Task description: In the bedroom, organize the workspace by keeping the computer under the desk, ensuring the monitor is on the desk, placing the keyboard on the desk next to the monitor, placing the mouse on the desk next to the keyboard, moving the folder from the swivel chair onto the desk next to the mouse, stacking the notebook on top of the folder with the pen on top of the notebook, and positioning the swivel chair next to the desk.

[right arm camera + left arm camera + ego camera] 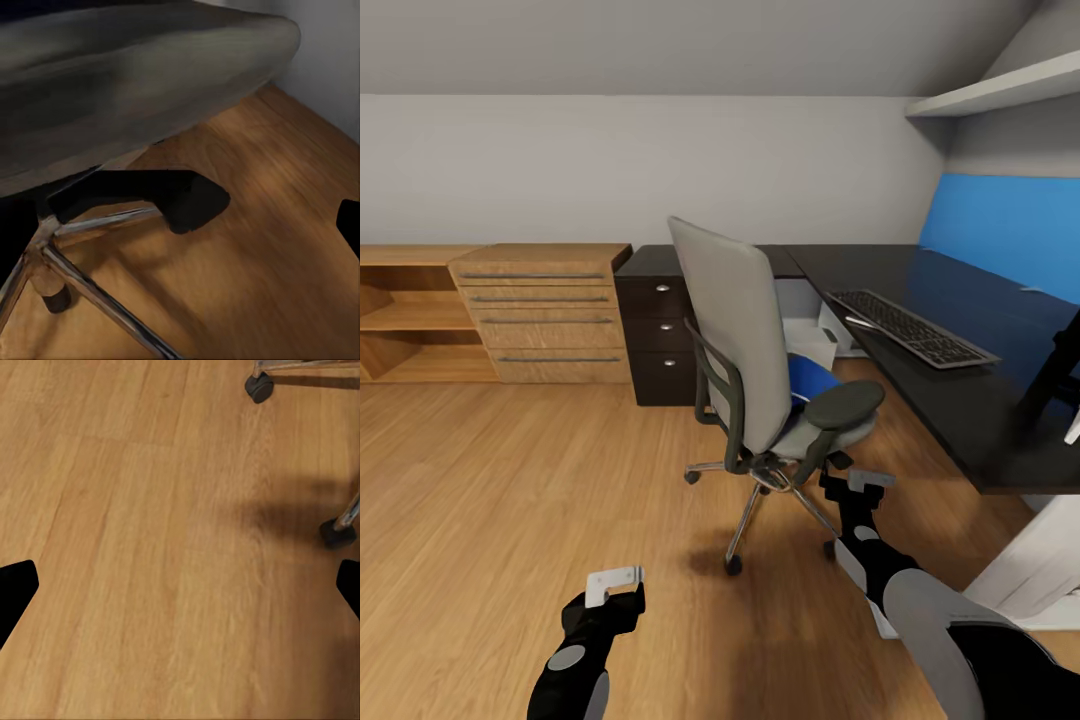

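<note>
**A:** How far along were you at that point?

**B:** Not far, judging by the layout. The keyboard (pixel 912 327) already lay on the black surface (pixel 960 400), at its right part under the blue back panel (pixel 1000 225). A dark slanted shape at the far right edge may have been the monitor's stand, but you couldn't tell for sure. The folder (pixel 812 385) was still on the seat of the swivel chair (pixel 760 360), just a blue patch showing behind the near armrest. A pale boxy thing under the surface, beyond the chair, was probably the computer (pixel 812 345). Mouse, notebook and pen you couldn't make out, so most of the sorting was left.

**A:** And your grippers?

**B:** The right gripper (pixel 857 485) hung low just beside the chair's near side, under the seat edge and over the star base, fingers spread apart, holding nothing and, as far as I could see, touching nothing. The left gripper (pixel 614 587) hovered over bare plank floor (pixel 510 480), left of the chair, fingers likewise apart and empty
</note>
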